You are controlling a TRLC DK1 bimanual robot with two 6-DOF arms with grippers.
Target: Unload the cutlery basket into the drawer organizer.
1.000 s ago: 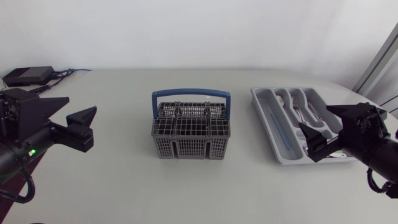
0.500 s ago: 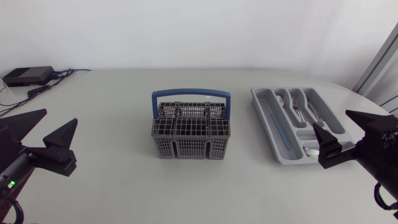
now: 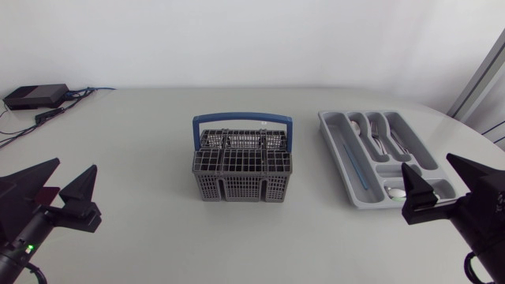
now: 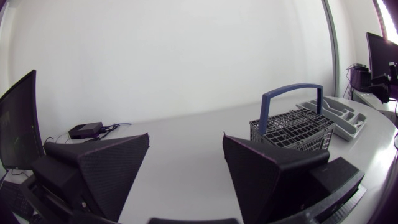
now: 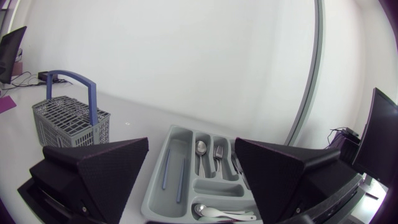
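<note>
Both arms have drawn back outward over the last second.

Head view: left gripper (image 3: 76,165) and right gripper (image 3: 428,164) are spread and empty, the basket (image 3: 242,166) well ahead between them.

Left wrist view: basket (image 4: 292,127) far ahead of the jaws.

Right wrist view: organizer (image 5: 155,182) just ahead, cutlery (image 5: 208,154) inside.

Unloading probably finished.

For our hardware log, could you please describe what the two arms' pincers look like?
The left pincer and right pincer are both matte black, each a pair of broad, pointed wedges. A small green light glows behind the left one.
</note>
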